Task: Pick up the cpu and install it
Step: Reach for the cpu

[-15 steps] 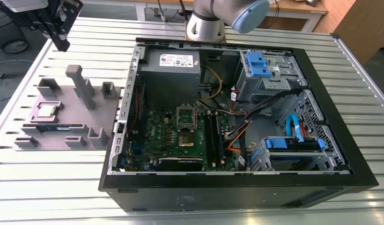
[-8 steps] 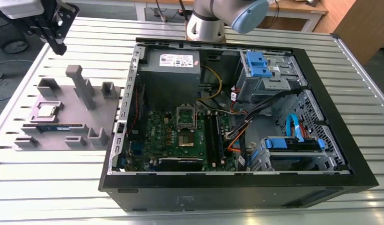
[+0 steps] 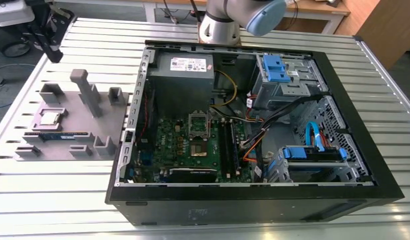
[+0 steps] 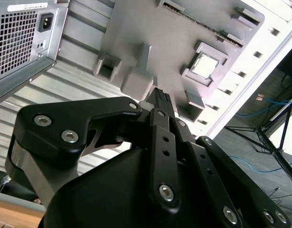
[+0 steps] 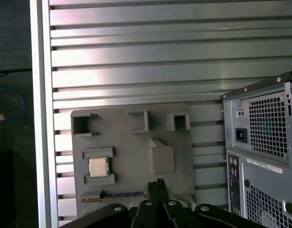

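Note:
The cpu (image 3: 51, 117) is a small silvery square chip lying flat in a framed recess of the grey fixture plate (image 3: 78, 112), at the exterior view's left beside the open computer case (image 3: 258, 200). Both wrist views look down on the cpu (image 4: 205, 65) (image 5: 98, 166) from well above. My gripper (image 4: 160, 97) (image 5: 157, 183) hangs over the plate, away from the cpu, its black fingertips together with nothing between them. The motherboard's socket (image 3: 198, 125) sits in the middle of the case.
A blue-green memory stick (image 3: 58, 135) lies on the plate near the cpu. Grey posts (image 3: 85, 90) rise from the plate. The case holds a power supply (image 3: 181, 67), cables and blue drive bays (image 3: 312, 152). The arm's column (image 3: 222, 22) stands behind the case on the slatted metal table (image 3: 58, 200).

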Controlling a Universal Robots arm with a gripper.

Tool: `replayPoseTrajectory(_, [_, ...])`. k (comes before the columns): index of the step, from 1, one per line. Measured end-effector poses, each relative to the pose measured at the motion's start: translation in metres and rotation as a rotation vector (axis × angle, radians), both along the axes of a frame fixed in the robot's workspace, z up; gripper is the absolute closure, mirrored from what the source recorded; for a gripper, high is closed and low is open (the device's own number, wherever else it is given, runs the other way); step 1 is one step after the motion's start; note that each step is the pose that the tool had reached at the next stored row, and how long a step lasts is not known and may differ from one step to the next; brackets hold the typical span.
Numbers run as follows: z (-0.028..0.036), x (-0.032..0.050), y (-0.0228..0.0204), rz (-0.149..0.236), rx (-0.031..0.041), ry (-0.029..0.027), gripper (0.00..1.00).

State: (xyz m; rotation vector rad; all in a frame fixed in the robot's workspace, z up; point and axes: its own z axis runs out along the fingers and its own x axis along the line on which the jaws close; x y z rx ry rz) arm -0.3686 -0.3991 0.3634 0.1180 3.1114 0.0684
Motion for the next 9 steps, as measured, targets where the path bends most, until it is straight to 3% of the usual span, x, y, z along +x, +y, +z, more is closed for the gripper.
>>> replayPoseTrajectory(4, [-0.0031, -0.006, 0.0, 0.0, 0.0, 0.0, 0.89])
replayPoseTrajectory(9, [-0.0041, -0.0075, -0.0001, 0.0, -0.0001, 0.0001, 0.89])
